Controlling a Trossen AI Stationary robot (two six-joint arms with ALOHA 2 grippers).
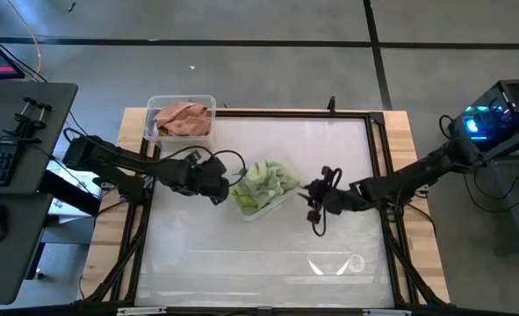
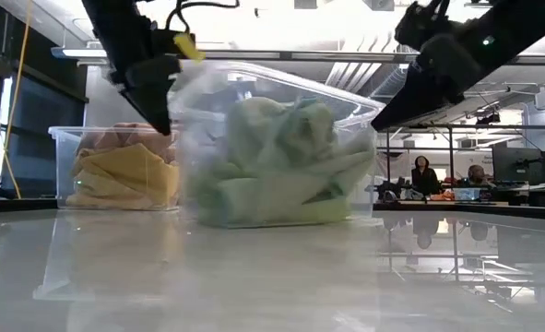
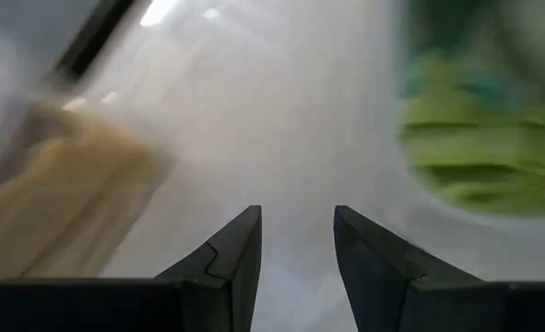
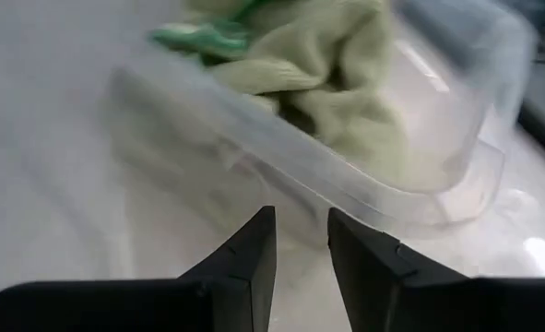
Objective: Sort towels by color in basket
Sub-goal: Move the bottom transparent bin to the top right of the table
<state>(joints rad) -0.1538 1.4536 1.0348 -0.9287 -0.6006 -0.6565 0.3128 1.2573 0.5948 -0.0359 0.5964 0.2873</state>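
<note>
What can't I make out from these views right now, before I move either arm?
- How many green towels sit in the clear bin: bunched together in every view.
- The far bin: peach and yellow cloth piled up; the lower layers are hidden.
- Left gripper: its wrist view is motion-blurred, so bin edges are unclear.
- Right gripper: the bin's far side is cut off.

**Two bins, arms on either side**

One bin (image 1: 261,209) of towels (image 1: 263,180) was placed mid-table, between the left gripper (image 1: 220,188) and right gripper (image 1: 314,200). A second bin (image 1: 154,105) of towels (image 1: 182,119) was set at the far left corner.
</note>
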